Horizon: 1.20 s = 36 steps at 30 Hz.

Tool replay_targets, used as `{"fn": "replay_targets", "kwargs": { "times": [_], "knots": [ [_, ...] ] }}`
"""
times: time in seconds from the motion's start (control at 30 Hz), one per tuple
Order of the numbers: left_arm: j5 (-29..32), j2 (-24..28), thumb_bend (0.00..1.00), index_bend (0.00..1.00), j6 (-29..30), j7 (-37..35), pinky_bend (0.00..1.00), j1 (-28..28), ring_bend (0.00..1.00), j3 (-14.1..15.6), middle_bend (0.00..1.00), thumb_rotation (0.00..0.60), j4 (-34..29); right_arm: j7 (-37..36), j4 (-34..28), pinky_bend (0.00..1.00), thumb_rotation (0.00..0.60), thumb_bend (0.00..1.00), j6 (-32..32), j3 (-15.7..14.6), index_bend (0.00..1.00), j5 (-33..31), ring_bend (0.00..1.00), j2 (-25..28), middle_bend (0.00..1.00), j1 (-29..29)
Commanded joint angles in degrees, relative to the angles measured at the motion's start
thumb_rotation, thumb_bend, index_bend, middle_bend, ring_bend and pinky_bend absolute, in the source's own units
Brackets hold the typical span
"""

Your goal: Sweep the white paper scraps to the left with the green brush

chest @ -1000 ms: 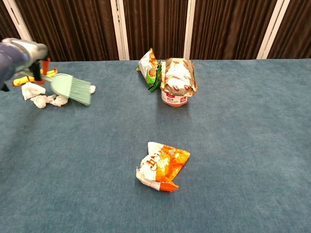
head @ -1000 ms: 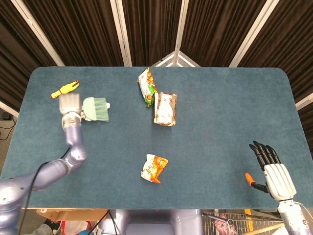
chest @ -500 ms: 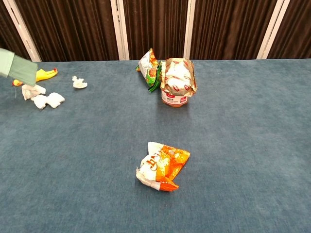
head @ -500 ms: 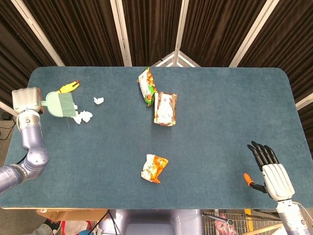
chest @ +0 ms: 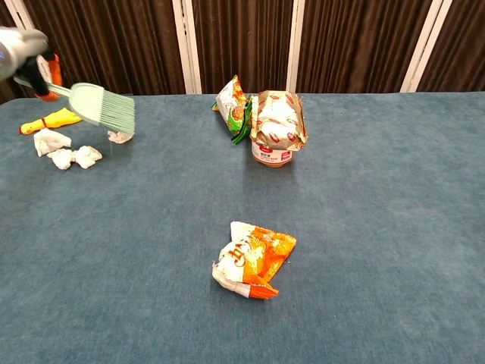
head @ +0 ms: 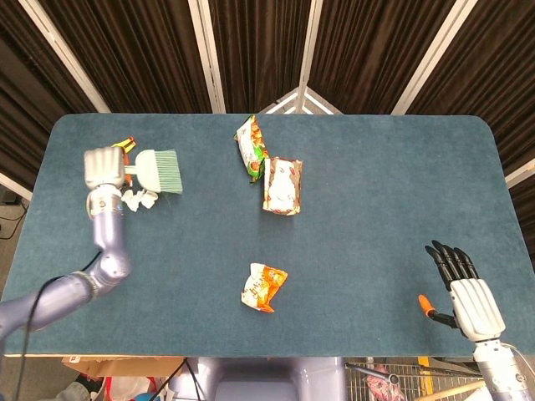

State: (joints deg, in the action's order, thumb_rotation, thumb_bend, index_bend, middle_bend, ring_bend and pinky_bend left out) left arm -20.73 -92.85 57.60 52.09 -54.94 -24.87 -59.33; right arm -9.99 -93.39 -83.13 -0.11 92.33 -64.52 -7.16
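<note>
My left hand (head: 104,170) (chest: 23,51) holds the green brush (head: 157,170) (chest: 106,108) above the table's far left part, bristles pointing right and down. White paper scraps (chest: 64,149) lie in a small cluster under and left of the brush. One more scrap (chest: 119,136) sits right below the bristle tips. In the head view, a few scraps (head: 138,200) show under the brush. My right hand (head: 465,286) hovers open near the front right corner, holding nothing.
A yellow toy (chest: 50,120) lies at the far left. Two snack bags (head: 253,147) (head: 282,185) stand mid-table at the back, and an orange bag (head: 263,286) (chest: 252,259) lies near the front. The small orange thing at my right hand is its thumb tip.
My left hand swept the brush left past the scraps, then swung it back right above them. One scrap stayed apart on the right. The right hand stayed put.
</note>
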Motion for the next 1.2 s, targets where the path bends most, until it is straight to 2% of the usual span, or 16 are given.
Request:
{"fn": "replay_targets", "kwargs": {
  "times": [0.03,0.13,0.3,0.53,0.67,1.0,1.07,1.2],
  "knots": [
    [0.85,-7.51,0.81,0.8,-2.65,-1.49,1.0,-3.82,1.0,-0.12,1.0,0.6,9.48,-0.17,-0.08,0.0,0.6,0.34,0.04,0.01,0.0,-0.11,0.0,0.09,0.0,0.04],
    [1.23,-10.4,0.81,0.8,-4.27,-2.15,1.0,-4.88,1.0,-0.58,1.0,0.6,14.12,-0.23,-0.22,0.0,0.6,0.34,0.02,-0.05,0.0,0.03,0.0,0.23,0.0,0.04],
    [1.59,-12.18,0.81,0.8,-5.93,-0.78,1.0,-4.59,1.0,0.17,1.0,0.6,17.83,-0.21,-0.23,0.0,0.6,0.34,0.12,-0.1,0.0,-0.12,0.0,0.21,0.0,0.11],
    [3.37,-8.99,0.81,0.8,-3.79,2.65,1.0,-1.06,1.0,0.73,1.0,0.6,15.33,-0.06,-0.34,0.0,0.6,0.34,-0.22,-0.15,0.0,0.32,0.0,0.22,0.0,0.18],
    [4.41,-3.97,0.81,0.8,-0.75,3.66,1.0,2.23,1.0,0.55,1.0,0.6,9.12,0.08,-0.39,0.0,0.6,0.34,-0.41,-0.24,0.0,0.8,0.0,0.18,0.0,0.16],
    [11.0,14.79,0.81,0.8,6.7,9.16,1.0,12.39,1.0,2.35,1.0,0.6,-15.31,0.45,-0.21,0.0,0.6,0.34,-1.09,-0.34,0.0,2.03,0.0,-0.15,0.0,0.11],
    [10.04,18.24,0.81,0.8,7.19,6.56,1.0,14.67,1.0,2.32,1.0,0.6,-19.38,0.66,-0.06,0.0,0.6,0.34,-1.23,-0.37,0.0,2.23,0.0,-0.24,0.0,0.11],
    [3.6,23.18,0.81,0.8,7.57,-2.99,1.0,18.91,1.0,1.32,1.0,0.6,-25.41,1.28,0.07,0.0,0.6,0.34,-1.49,-0.4,0.0,2.55,0.0,-0.52,0.0,0.16]
  ]
}}
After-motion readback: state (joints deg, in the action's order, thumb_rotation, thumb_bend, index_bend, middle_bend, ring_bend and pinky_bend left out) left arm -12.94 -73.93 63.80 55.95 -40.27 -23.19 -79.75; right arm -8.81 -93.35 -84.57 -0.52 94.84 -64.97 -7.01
